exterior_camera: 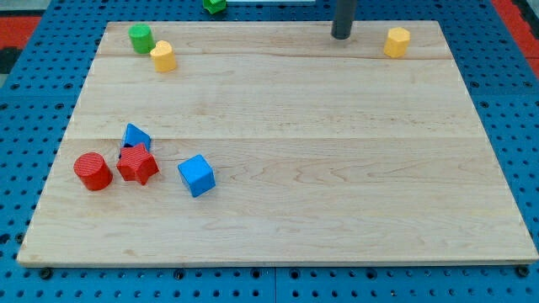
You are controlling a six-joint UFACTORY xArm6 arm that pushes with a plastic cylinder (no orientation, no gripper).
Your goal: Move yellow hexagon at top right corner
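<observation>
The yellow hexagon stands near the wooden board's top right corner. My tip rests on the board near its top edge, to the left of the yellow hexagon and apart from it. A second yellow block, a cylinder, stands near the top left, touching a green cylinder.
At the lower left lie a red cylinder, a red star, a blue triangle and a blue cube. A green block sits off the wooden board, beyond its top edge. Blue pegboard surrounds the board.
</observation>
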